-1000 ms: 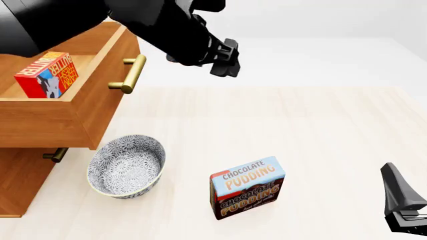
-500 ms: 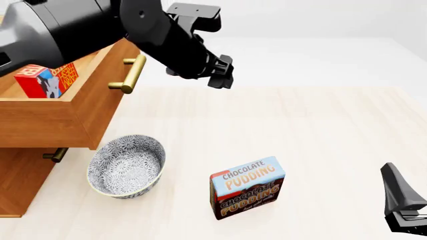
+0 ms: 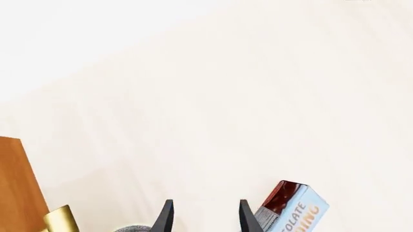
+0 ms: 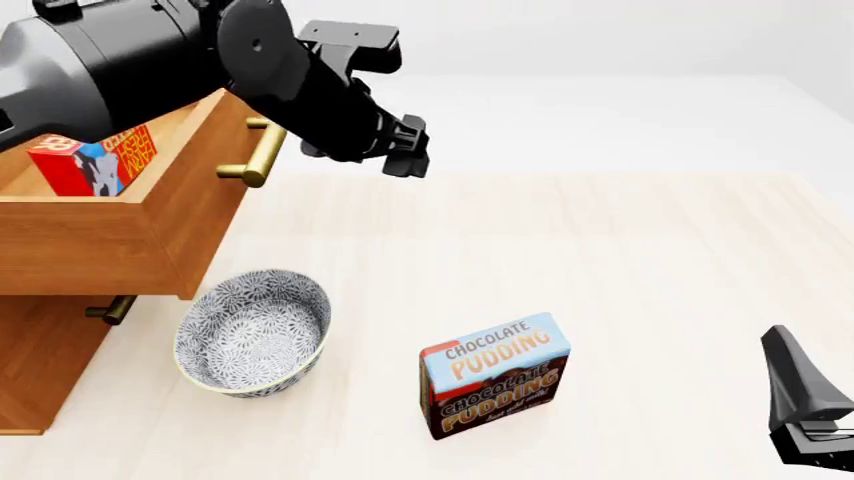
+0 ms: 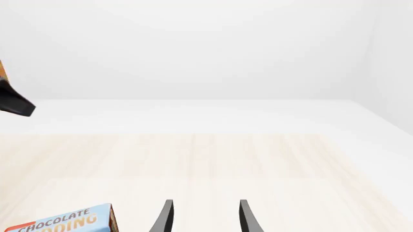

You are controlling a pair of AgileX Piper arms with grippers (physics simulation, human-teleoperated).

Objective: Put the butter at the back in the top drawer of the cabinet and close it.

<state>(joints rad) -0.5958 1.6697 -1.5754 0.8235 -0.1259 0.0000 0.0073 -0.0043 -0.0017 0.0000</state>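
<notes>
Since half a second ago my left gripper [image 4: 404, 158] has drawn back toward the cabinet [image 4: 54, 350], sliding left and a touch lower in the front view, so the arm's black body now covers more of the open top drawer [image 4: 160, 215] and hangs just beside its brass bar handle [image 4: 256, 157]. Its fingers [image 3: 164, 218] stand apart with nothing between them; in the left wrist view I see only pale table [image 4: 641, 270] through the gap, with a corner of the pudding box [image 3: 290, 208] to one side and a bit of brass handle [image 3: 61, 220] to the other. The butter [image 4: 94, 155] has not shifted: it stands upright inside the pulled-out top drawer, its upper edge partly hidden by the arm. The drawer is open as before, jutting out over the patterned bowl [image 4: 254, 332]. The Chocolate Pudding box [image 4: 494, 375] stands in the same spot, near the bowl but not touching it. My right gripper [image 5: 202, 217] is unmoved at the near right edge of the table, its fingers spread and empty, the pudding box [image 5: 61, 221] off to one side in its view.
</notes>
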